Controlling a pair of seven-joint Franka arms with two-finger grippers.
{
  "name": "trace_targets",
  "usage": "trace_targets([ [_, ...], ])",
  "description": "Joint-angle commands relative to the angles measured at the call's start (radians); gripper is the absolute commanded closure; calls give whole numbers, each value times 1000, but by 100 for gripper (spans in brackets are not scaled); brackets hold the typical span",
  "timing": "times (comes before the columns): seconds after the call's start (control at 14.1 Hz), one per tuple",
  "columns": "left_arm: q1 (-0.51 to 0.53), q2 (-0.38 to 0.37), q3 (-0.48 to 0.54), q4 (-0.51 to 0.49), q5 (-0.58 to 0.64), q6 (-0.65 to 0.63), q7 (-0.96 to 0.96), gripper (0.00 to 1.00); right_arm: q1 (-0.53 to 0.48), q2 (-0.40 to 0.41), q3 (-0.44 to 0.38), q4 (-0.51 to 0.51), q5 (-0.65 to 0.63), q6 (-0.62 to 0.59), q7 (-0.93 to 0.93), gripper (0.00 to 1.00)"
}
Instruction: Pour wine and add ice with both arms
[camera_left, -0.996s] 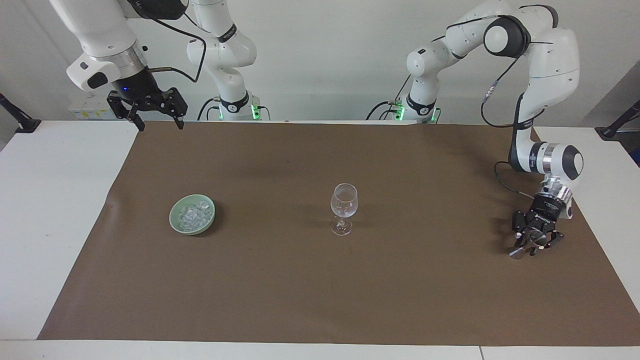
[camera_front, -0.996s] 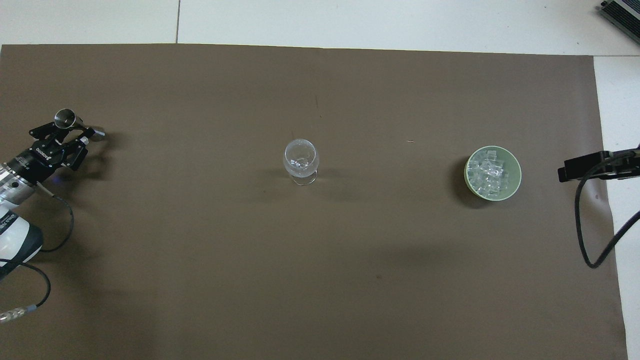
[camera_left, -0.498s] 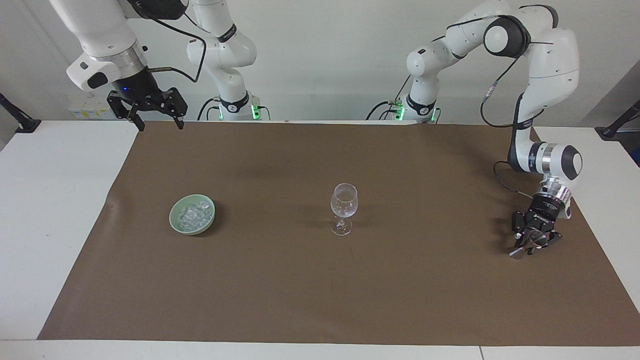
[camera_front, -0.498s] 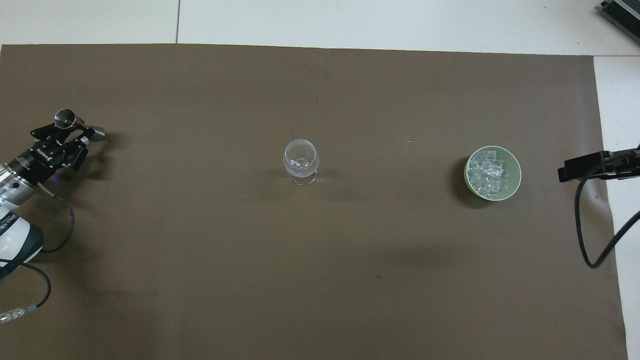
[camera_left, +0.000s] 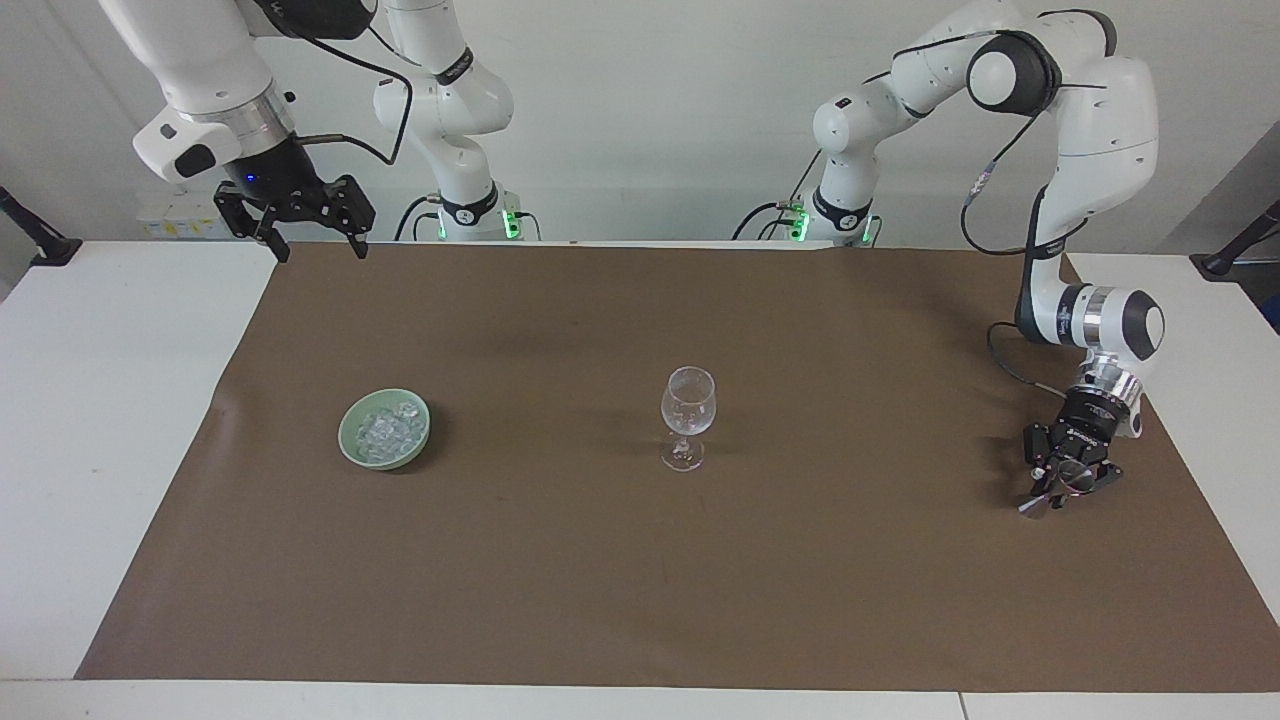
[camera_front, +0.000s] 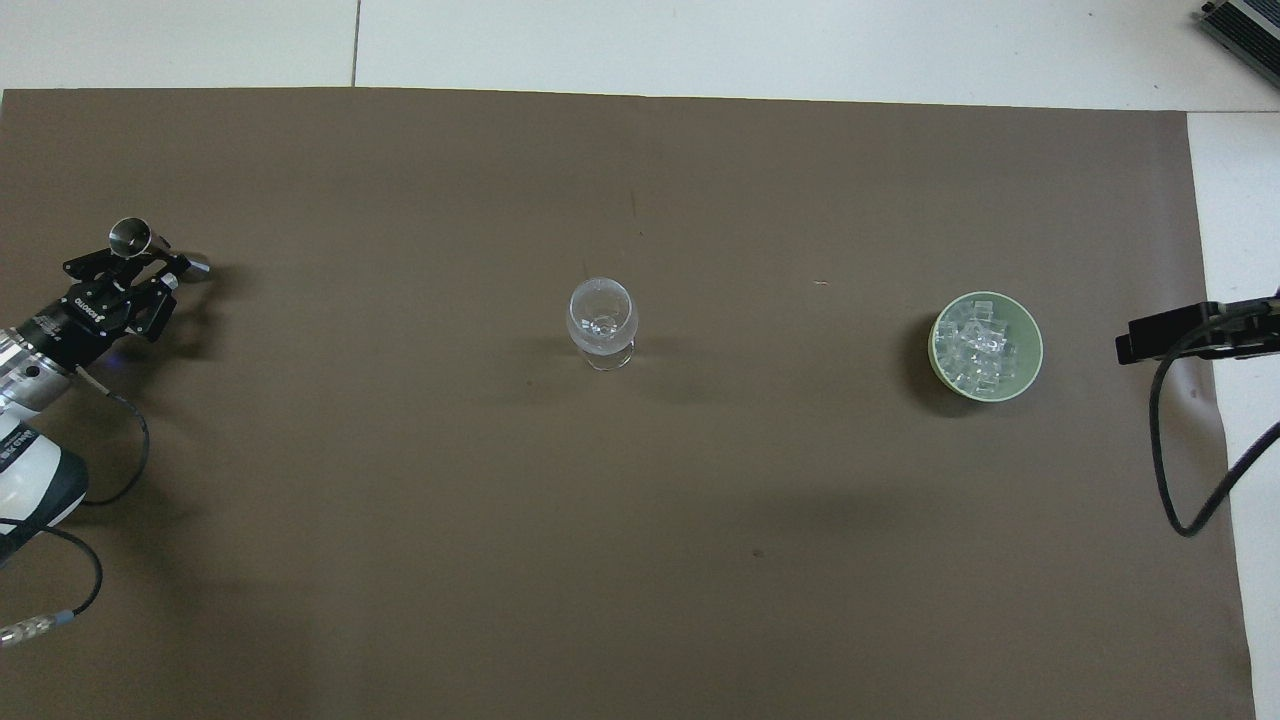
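An empty clear wine glass (camera_left: 688, 400) (camera_front: 602, 318) stands upright mid-mat. Toward the right arm's end, a pale green bowl (camera_left: 347, 440) (camera_front: 1035, 352) holds the ice (camera_left: 388, 428) (camera_front: 978, 350). Down at the mat on the left arm's end, my left gripper (camera_left: 1056, 494) (camera_front: 150, 262) is closing around the narrow waist of a small silver jigger (camera_left: 1030, 507) (camera_front: 130, 237), whose cup ends stick out on both sides. My right gripper (camera_left: 318, 250) waits high over the mat's corner by its base, open and empty. The wine is out of view.
A brown mat (camera_left: 640, 560) covers most of the white table (camera_left: 100, 400). A black cable (camera_front: 1165, 440) of the right arm loops over the mat's edge beside the bowl.
The left gripper's fingers have drawn in around the jigger. The jigger, glass and bowl have stayed put, and the right arm has not moved.
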Motion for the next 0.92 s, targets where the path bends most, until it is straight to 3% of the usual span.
trace_targets([
  [0.0,-7,-31,5,-39,-21,0,-7,71,-6,-20,2,-21,3,-4,-21,0],
  [0.85,-7,-33,5,-42,-21,-1,-7,94,-6,-20,2,-21,3,-4,-21,0],
])
